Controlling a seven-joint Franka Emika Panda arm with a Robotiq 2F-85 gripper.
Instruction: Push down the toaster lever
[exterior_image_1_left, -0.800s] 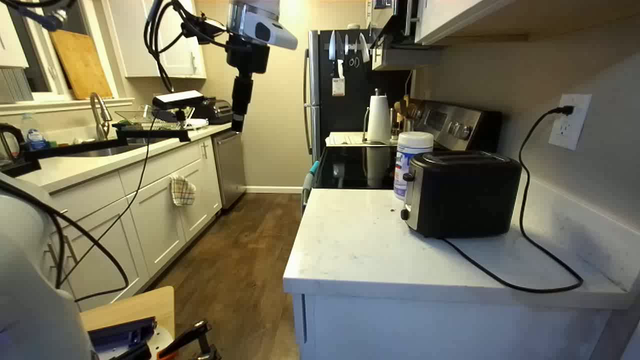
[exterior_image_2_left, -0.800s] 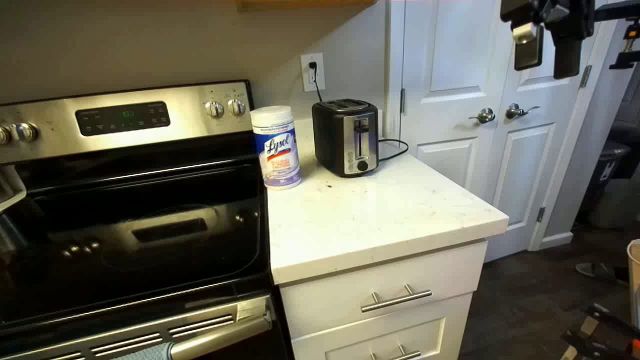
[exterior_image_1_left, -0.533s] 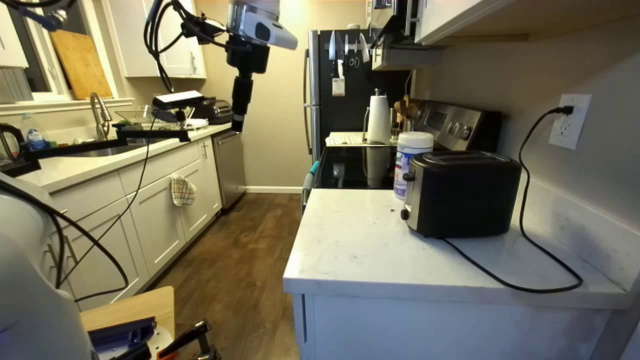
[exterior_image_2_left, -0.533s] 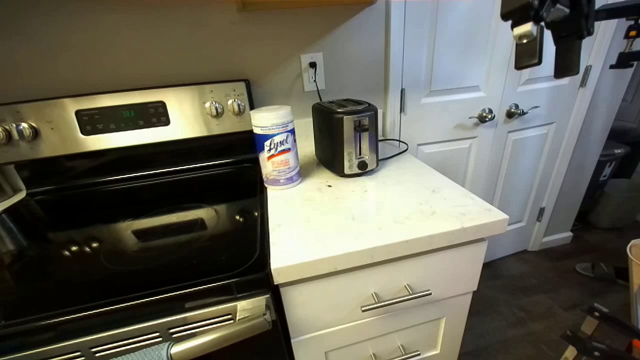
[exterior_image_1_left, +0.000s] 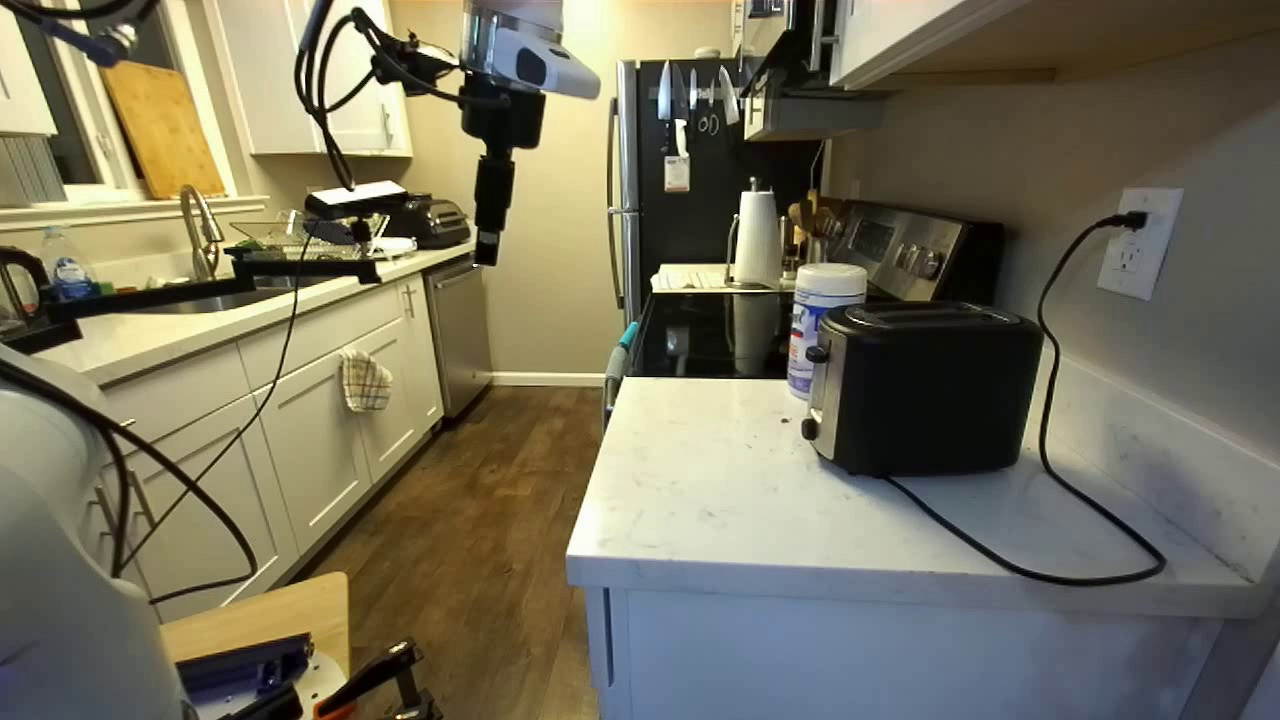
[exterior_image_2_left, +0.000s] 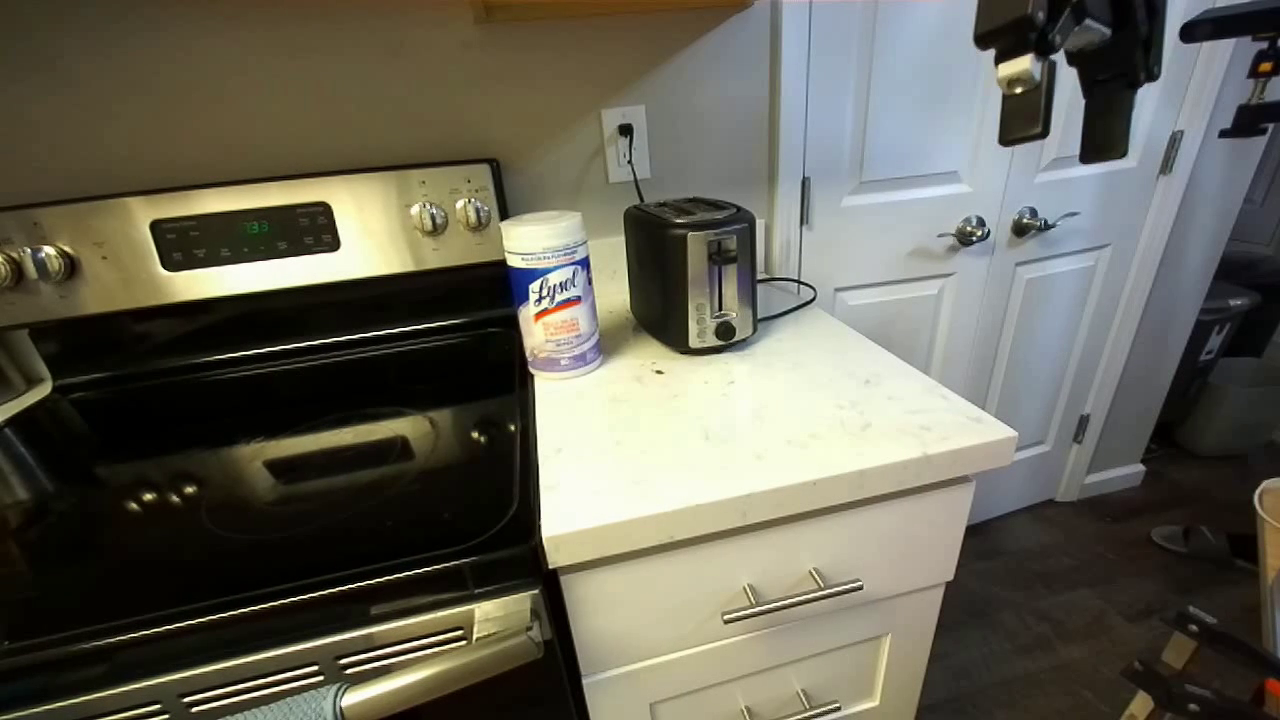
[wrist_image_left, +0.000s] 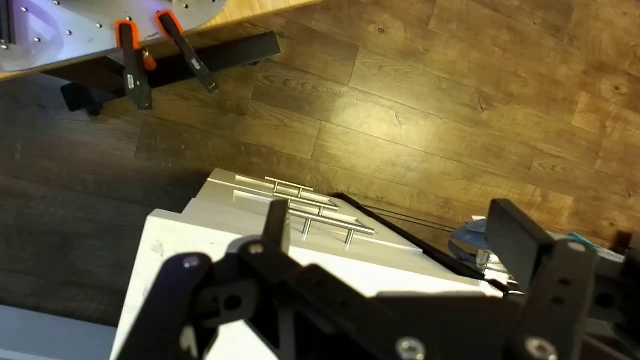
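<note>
Hanging in midair, the robot's gripper (exterior_image_2_left: 1066, 118), jaws parted | Well apart from it, the black toaster (exterior_image_2_left: 690, 275) standing upright on a white countertop (exterior_image_2_left: 780, 425), beside a Lysol canister (exterior_image_2_left: 555, 300) | Toaster lever (exterior_image_2_left: 722, 257) near the top of its slot (exterior_image_2_left: 720, 295) | Black power cord (exterior_image_1_left: 1085, 581) plugged into a wall outlet (exterior_image_1_left: 1140, 250)

Open air lies between the claw (exterior_image_2_left: 1066, 142) and the toaster lever (exterior_image_2_left: 723, 257), with free table (exterior_image_2_left: 775, 430) in front. A Lysol canister (exterior_image_2_left: 553, 300) obstructs one flank of the toaster (exterior_image_2_left: 662, 278), the power cord (exterior_image_1_left: 1080, 580) loops beside the other, and the wall (exterior_image_2_left: 690, 110) rises behind.
</note>
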